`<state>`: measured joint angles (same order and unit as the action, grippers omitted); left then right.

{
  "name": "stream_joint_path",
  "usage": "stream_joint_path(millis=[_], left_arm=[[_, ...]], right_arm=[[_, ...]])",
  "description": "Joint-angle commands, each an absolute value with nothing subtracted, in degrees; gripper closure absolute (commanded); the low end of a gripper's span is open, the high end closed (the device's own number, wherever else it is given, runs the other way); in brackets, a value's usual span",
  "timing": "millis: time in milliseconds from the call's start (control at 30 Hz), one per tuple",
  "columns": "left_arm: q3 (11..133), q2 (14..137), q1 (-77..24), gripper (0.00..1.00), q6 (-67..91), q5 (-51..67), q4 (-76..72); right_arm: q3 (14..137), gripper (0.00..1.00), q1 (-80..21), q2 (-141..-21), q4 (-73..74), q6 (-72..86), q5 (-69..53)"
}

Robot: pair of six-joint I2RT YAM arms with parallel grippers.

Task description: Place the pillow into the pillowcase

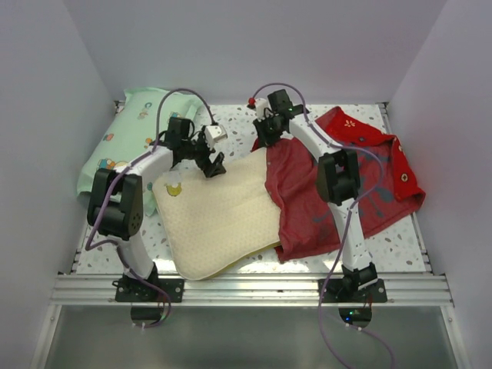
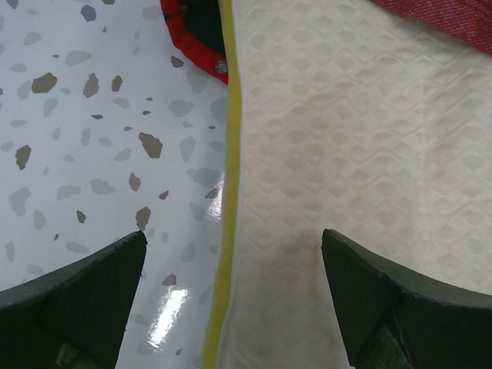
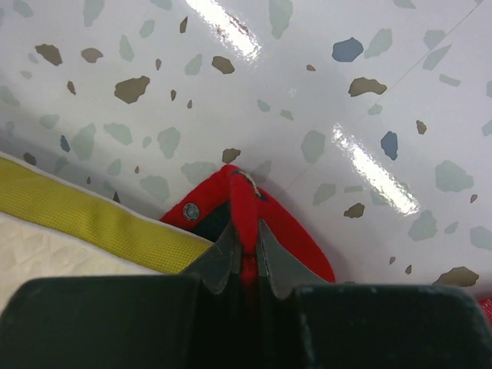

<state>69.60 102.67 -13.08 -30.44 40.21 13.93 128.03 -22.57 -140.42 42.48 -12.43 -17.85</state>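
The right gripper (image 3: 244,240) is clamped on only a thin fold at the far left corner of the red pillowcase (image 1: 300,219). The cloth may slip free when lifted, or both layers may be caught together and keep the mouth closed. The left gripper (image 2: 231,246) gapes wide astride the far edge of the pillow (image 1: 215,223), holding nothing. The pillow lies mid-table, its right side overlapped by the pillowcase. Counted: two grippers, one pillow, one pillowcase, one green pillow (image 1: 138,131) at far left.

Bright overhead light glares off the glossy table (image 3: 231,34).
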Motion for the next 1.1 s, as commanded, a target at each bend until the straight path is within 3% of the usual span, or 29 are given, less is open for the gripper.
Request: stream_joint_path(millis=[0, 167, 433, 533, 567, 633, 667, 867, 1067], left_arm=[[73.8, 105.8, -12.0, 0.0, -28.8, 42.2, 9.8], [79.2, 114.0, -12.3, 0.0, -28.6, 44.5, 15.8], [78.2, 115.8, -16.6, 0.02, -32.7, 60.5, 22.8], [80.1, 116.5, -18.9, 0.43, -35.9, 62.8, 29.3], [80.2, 116.2, -19.1, 0.72, -35.8, 63.6, 29.5], [79.0, 113.0, -19.2, 0.95, -33.1, 65.9, 27.3], [78.3, 111.2, -19.3, 1.0, -32.0, 66.4, 23.1], [67.6, 94.9, -20.1, 1.0, -9.6, 67.6, -9.0], [64.9, 88.1, -20.4, 1.0, -8.7, 63.0, -9.5]], right_arm=[[129.6, 1.0, -22.8, -133.2, 42.6, -8.8, -22.3], [129.3, 1.0, -22.9, -132.6, 43.0, -7.1, -24.3], [125.6, 1.0, -25.2, -128.9, 43.2, -5.6, -27.8], [123.8, 1.0, -26.2, -126.7, 42.6, -4.7, -28.2], [123.2, 1.0, -26.9, -126.0, 42.5, -4.4, -28.3], [121.7, 1.0, -27.5, -123.9, 42.1, -3.0, -28.7], [121.2, 1.0, -28.4, -123.2, 41.7, -2.5, -29.5], [111.6, 1.0, -33.4, -116.3, 29.2, 9.6, -30.4], [113.2, 1.0, -36.8, -118.2, 24.6, 19.1, -28.9]])
